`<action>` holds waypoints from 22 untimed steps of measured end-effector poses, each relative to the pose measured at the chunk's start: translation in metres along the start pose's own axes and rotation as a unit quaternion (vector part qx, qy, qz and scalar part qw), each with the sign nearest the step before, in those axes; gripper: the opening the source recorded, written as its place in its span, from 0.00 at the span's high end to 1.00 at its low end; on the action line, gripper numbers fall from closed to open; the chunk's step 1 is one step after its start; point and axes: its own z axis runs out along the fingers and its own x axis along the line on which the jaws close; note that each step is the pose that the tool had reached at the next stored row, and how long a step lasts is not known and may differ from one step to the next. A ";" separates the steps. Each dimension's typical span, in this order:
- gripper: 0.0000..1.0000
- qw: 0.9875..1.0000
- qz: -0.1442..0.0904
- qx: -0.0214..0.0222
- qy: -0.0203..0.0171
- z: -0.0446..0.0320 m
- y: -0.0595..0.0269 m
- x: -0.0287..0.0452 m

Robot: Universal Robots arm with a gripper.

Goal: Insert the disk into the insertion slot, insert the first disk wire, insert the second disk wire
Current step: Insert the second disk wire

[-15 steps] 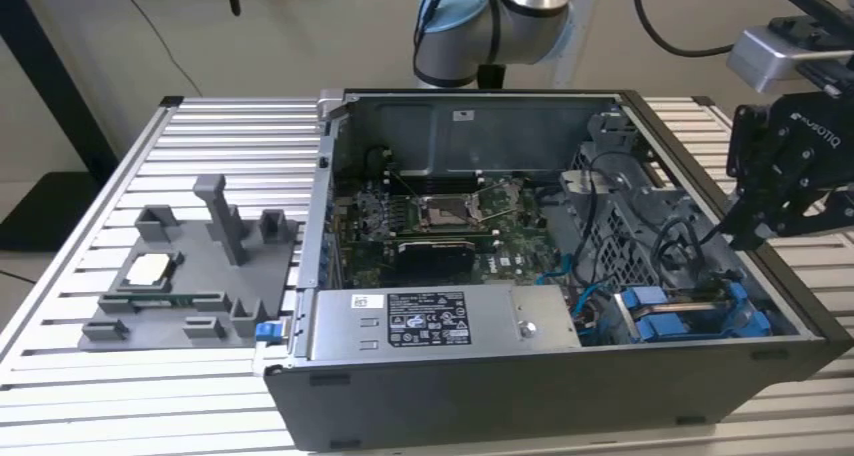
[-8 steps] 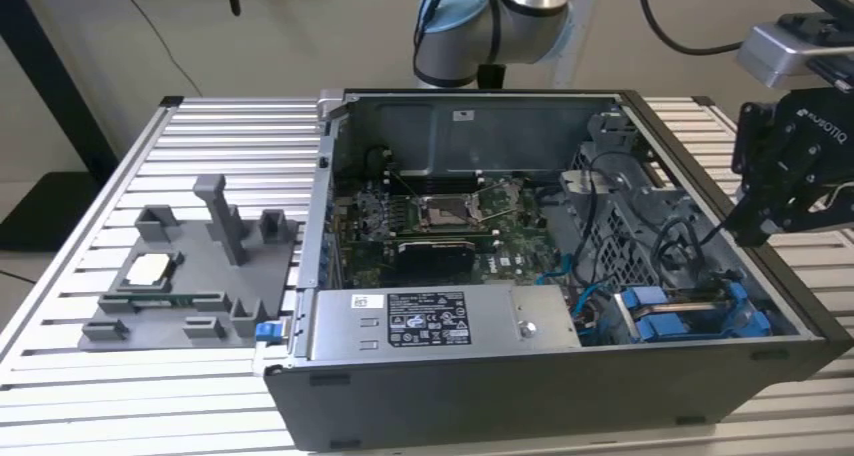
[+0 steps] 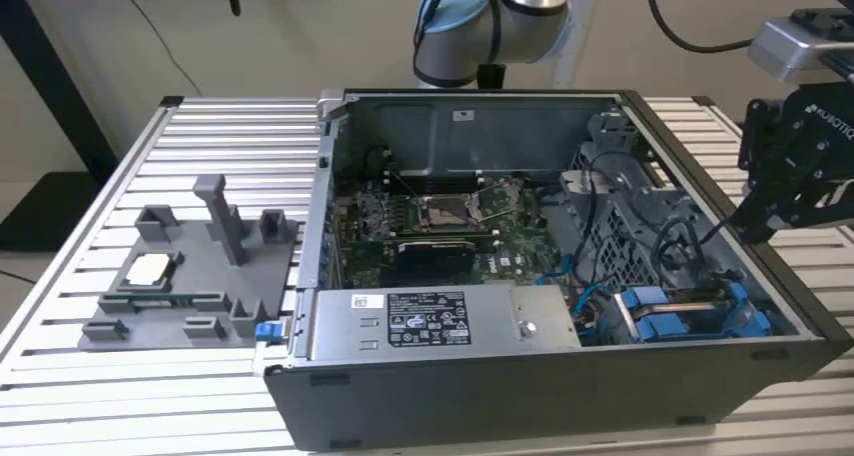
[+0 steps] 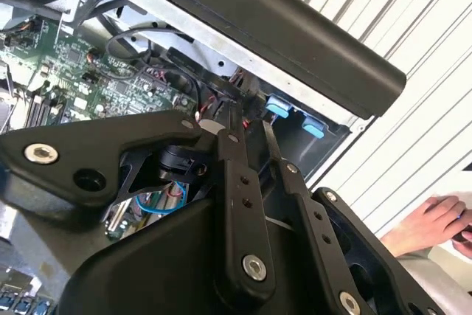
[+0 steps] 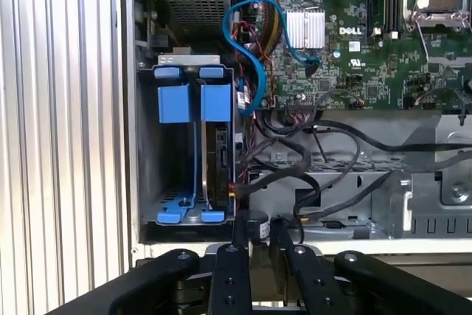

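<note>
The disk stands edge-on in the insertion slot, a grey cage with blue guides; its blue carrier tabs show at the near end. In the exterior view the slot is in the case's near corner on the exterior view's right. My gripper hangs over the case's rim there. In both wrist views its fingers stand close together on a black plug of a black disk wire. My gripper sits off to the side of the cage. A blue wire loops beside the slot.
The open computer case lies on a slatted metal table. Inside are the motherboard and a grey power-supply box. A grey fixture stands at the exterior view's left. A person's hand rests beyond the case.
</note>
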 end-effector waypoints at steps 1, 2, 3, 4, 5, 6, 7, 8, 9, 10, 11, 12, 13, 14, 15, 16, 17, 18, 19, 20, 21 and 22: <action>0.73 1.000 0.000 -0.001 0.000 -0.0001 -0.0015 -0.0001; 0.73 1.000 0.000 -0.001 0.000 -0.0001 -0.0028 -0.0001; 0.73 1.000 0.000 -0.001 0.000 -0.0001 -0.0037 -0.0001; 0.73 1.000 0.000 -0.001 -0.001 0.0000 -0.0041 -0.0001; 0.73 1.000 0.000 -0.001 -0.002 0.0000 -0.0043 -0.0001; 0.73 1.000 0.000 -0.001 -0.004 0.0001 -0.0045 -0.0001; 0.73 1.000 0.001 -0.001 -0.006 0.0004 -0.0045 -0.0001; 0.73 1.000 0.001 -0.001 -0.009 0.0007 -0.0046 -0.0001; 0.73 1.000 0.003 -0.001 -0.011 0.0012 -0.0047 -0.0001; 0.73 1.000 0.004 -0.001 -0.013 0.0016 -0.0048 -0.0001; 0.73 1.000 0.006 -0.001 -0.014 0.0020 -0.0049 -0.0001; 0.73 1.000 0.009 -0.001 -0.014 0.0020 -0.0051 -0.0002; 0.73 1.000 0.012 -0.001 -0.014 0.0021 -0.0052 -0.0002; 0.73 1.000 0.016 -0.001 -0.014 0.0022 -0.0053 -0.0001; 0.73 1.000 0.019 -0.001 -0.014 0.0022 -0.0055 -0.0001; 0.73 1.000 0.022 -0.001 -0.014 0.0022 -0.0055 -0.0001; 0.73 1.000 0.026 0.000 -0.014 0.0023 -0.0055 -0.0001; 0.76 0.999 0.029 0.000 -0.014 0.0023 -0.0056 -0.0001; 0.76 0.999 0.033 0.000 -0.015 0.0023 -0.0056 -0.0001; 0.76 0.999 0.036 0.000 -0.015 0.0024 -0.0057 -0.0001; 0.83 0.999 0.039 0.000 -0.015 0.0025 -0.0057 -0.0001; 0.83 0.999 0.042 0.000 -0.015 0.0025 -0.0057 0.0000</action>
